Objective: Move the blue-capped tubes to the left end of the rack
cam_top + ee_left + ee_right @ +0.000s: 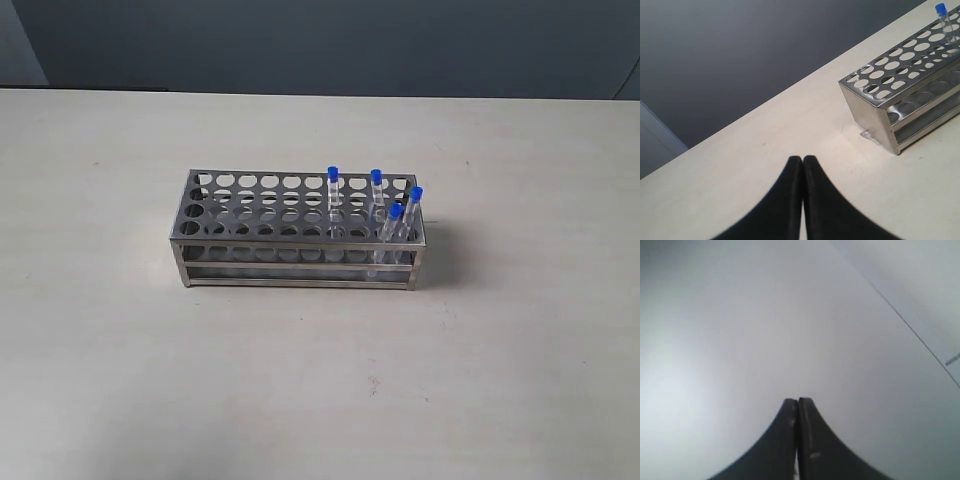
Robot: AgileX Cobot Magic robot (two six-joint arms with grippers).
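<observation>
So the table (pixel 320 400) was a plain cream-coloured top, matte, with a few faint scuffs and specks; the only big thing sitting straight on it was the silver rack (pixel 300 235), roughly mid-table, flat on its base, long side facing the exterior camera; a tiny clear scrap (pixel 867 134) lay just beside one bottom corner, couldn't tell what it was.

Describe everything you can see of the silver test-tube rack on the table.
The rack is a rectangular frame of shiny silver metal. Its top plate is pierced by rows of round holes; horizontal bars run along its open sides. It stands level on the pale table, near the middle. Four blue-capped tubes sit in holes at its right end in the exterior view, two leaning; the other holes are empty.
</observation>
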